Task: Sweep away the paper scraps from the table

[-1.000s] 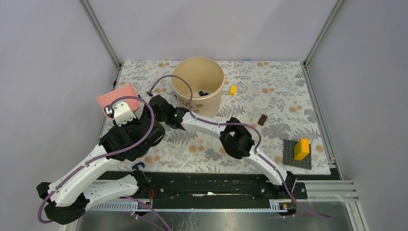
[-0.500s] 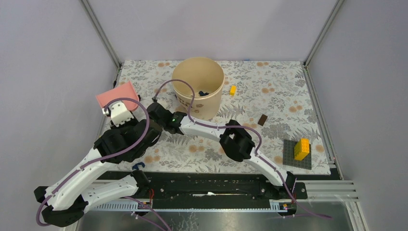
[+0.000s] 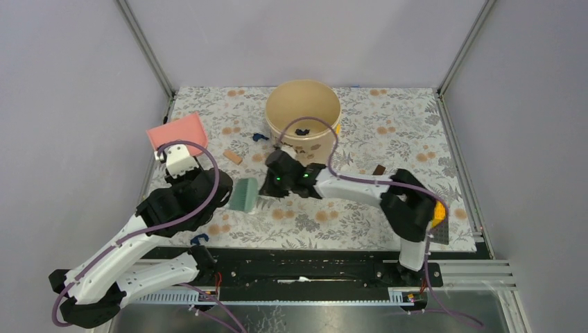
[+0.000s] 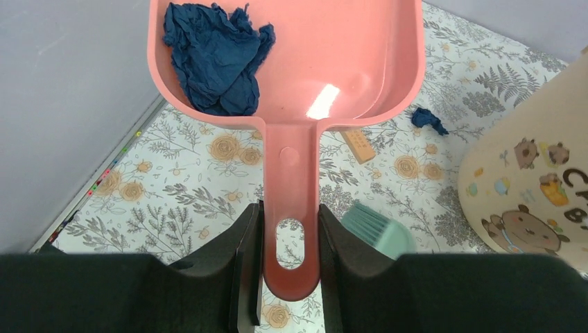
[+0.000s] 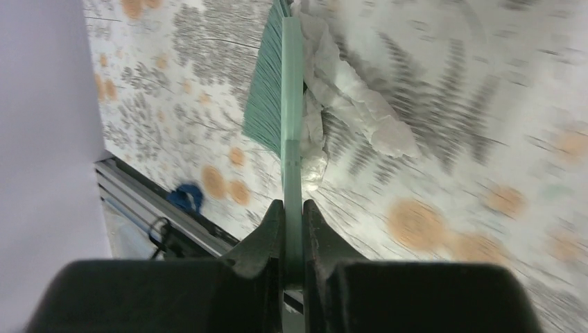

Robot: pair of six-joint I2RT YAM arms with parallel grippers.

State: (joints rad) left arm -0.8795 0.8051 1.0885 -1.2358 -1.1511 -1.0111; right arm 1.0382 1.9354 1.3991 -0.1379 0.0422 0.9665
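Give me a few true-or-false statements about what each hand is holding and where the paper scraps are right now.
1. The left hand grips the pink dustpan by its handle. True.
2. The pink dustpan is empty. False: a crumpled dark blue scrap lies in it.
3. The right hand holds a green brush. True.
4. No scrap lies on the table. False: a small blue scrap lies on it near the beige bucket.
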